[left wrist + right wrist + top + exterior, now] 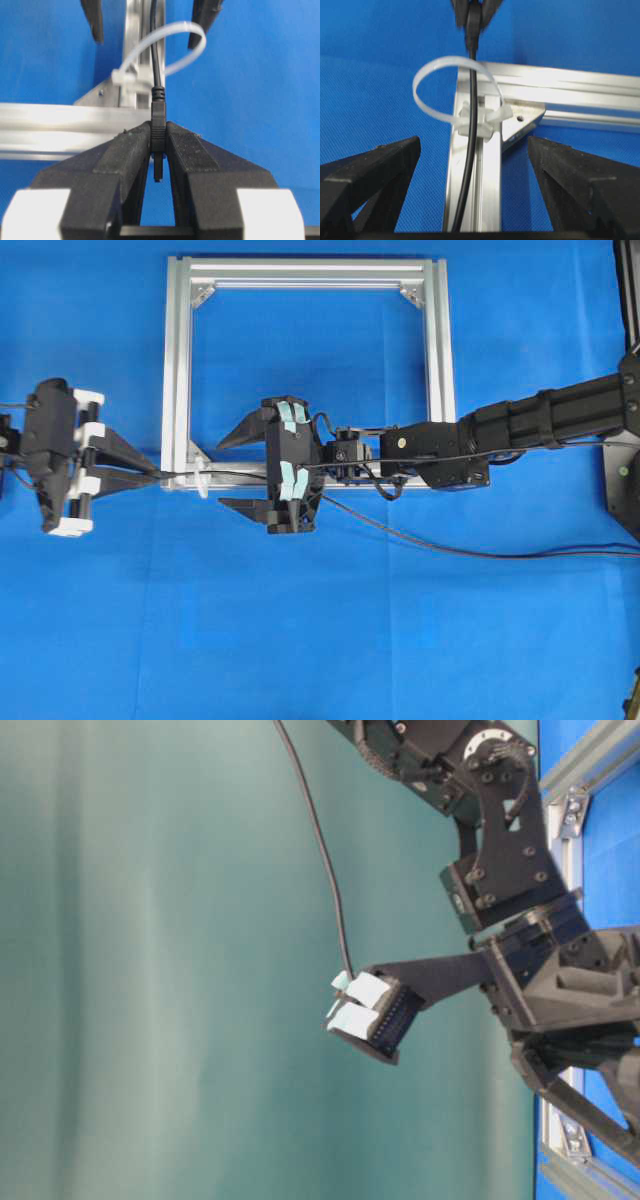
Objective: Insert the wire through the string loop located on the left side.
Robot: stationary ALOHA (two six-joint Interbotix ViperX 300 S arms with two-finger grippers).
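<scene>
**Wire through loop, handed to left claw**

Left gripper (150, 477), at the frame's lower-left corner: clamped narrow on the wire (158, 75) at its plug end, plug pinched between the two black fingers (125, 150), pale tip not made out. Held there, judged, to keep the threaded end from slipping back.

String loop (445, 90), fixed at the same corner of the aluminium frame (178, 360): standing up off the rail, wire passing through its opening in both wrist views. Plug lying on the left gripper's side of the loop, just beyond it.

Right gripper (245, 472), just right of the loop: spread wide, holding nothing; wire running along the rail between its jaws, apparently untouched. Insertion judged essentially done.
</scene>
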